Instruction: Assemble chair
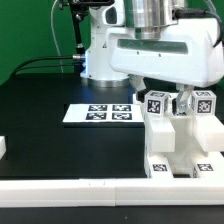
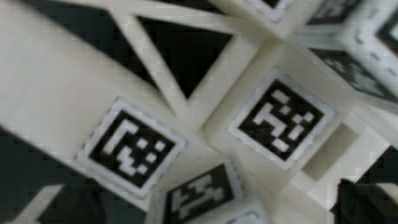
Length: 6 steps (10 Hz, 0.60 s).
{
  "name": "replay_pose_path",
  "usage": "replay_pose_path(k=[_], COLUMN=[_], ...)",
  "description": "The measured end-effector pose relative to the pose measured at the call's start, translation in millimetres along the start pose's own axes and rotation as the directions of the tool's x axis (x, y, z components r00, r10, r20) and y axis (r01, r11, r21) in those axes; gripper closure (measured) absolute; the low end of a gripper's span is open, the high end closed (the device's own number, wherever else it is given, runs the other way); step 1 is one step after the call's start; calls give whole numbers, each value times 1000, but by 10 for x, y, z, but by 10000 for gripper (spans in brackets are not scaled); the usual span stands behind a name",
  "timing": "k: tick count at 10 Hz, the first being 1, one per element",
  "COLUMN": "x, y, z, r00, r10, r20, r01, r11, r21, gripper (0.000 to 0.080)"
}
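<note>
I see the chair point(image 1: 178, 135) standing on the tabletop point(image 1: 50, 140) by the exterior view's right, directly under my jaws. The jaws seem spread wide, gripping nothing, though the fingertips are hidden.

The marker board point(image 1: 101, 113) lies flat on the black table point(image 1: 40, 120), and everything else is placed from it. Toward the exterior view's right of the marker board, near it but apart, stands the partly built chair point(image 1: 172, 140): white blocky pieces rising in upright posts, with black-and-white tags on their upper ends and on the low front faces. Directly above the chair hangs the arm's white wrist housing point(image 1: 170, 55); the gripper point(image 1: 172, 98) seems to reach down among the posts, though its fingers blend with the white parts. In front of the marker board, along the table's near edge, runs a long white border rail point(image 1: 70, 188).
</note>
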State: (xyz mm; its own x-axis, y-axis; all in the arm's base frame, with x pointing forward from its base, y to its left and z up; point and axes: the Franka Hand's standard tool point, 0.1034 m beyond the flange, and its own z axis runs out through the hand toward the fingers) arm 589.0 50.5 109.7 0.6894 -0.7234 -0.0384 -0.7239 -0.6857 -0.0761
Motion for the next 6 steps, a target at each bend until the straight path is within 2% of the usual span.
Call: replay_pose_path(k=[1, 2, 4, 5, 6], x=[20, 13, 11, 10, 7], y=[7, 7, 11, 11, 9], z=[-9, -4, -1, 0, 2], r00=[992, 993, 997, 999, 1000], r10=[-129, -115, -79, -41, 27], r20=[-8, -6, -5, -5, -5], r01=[129, 115, 79, 41, -27], r11=[992, 993, 997, 999, 1000], r21=[-10, -8, -8, -8, -7], gripper=[151, 151, 422, 422, 528])
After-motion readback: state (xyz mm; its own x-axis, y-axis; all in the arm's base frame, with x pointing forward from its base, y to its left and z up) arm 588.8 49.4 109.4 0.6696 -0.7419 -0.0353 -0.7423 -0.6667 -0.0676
